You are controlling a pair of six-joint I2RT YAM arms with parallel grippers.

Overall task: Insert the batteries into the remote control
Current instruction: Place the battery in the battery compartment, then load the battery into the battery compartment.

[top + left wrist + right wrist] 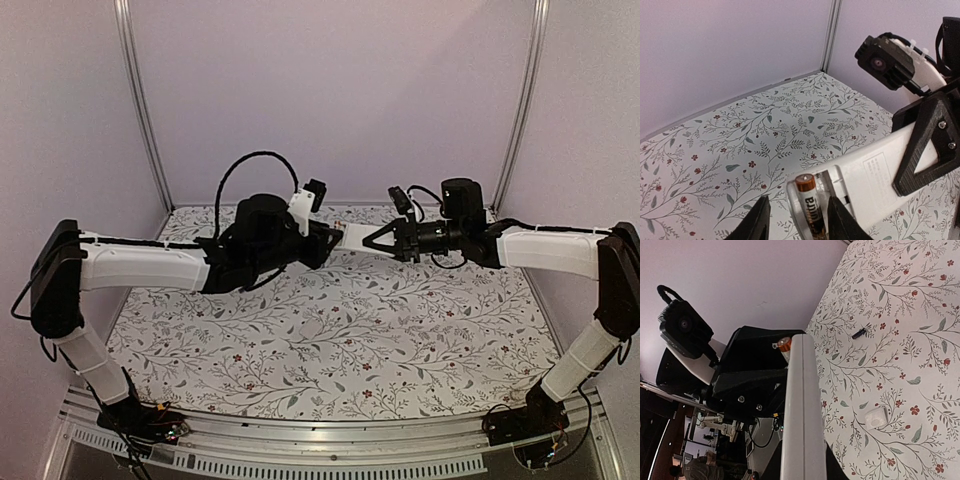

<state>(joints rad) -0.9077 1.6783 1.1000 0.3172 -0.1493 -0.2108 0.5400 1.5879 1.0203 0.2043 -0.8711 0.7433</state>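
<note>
Hanging well above the floral counter [330, 340], the remote control [353, 236] was bridged between the two arms near the middle of the top view. The right hand [374, 239] was clenched on it. In the left wrist view a black triangular finger [945, 134] lay flat against the plain white back, and in the right wrist view the white body ran edge-on up from between that hand's own fingers. The end of the remote toward the left arm had its compartment uncovered. One battery [808, 207] sat in it, its copper-coloured end showing and standing a little proud of the white rim. The left hand [327, 241] was at that end, its two dark fingers [760, 222] standing either side of the battery with a wide gap on its left and a sliver on its right. They were not pinching it. Down on the counter a second battery [858, 333] lay on its side, and well apart from it a small white square piece [876, 418] lay flat.
</note>
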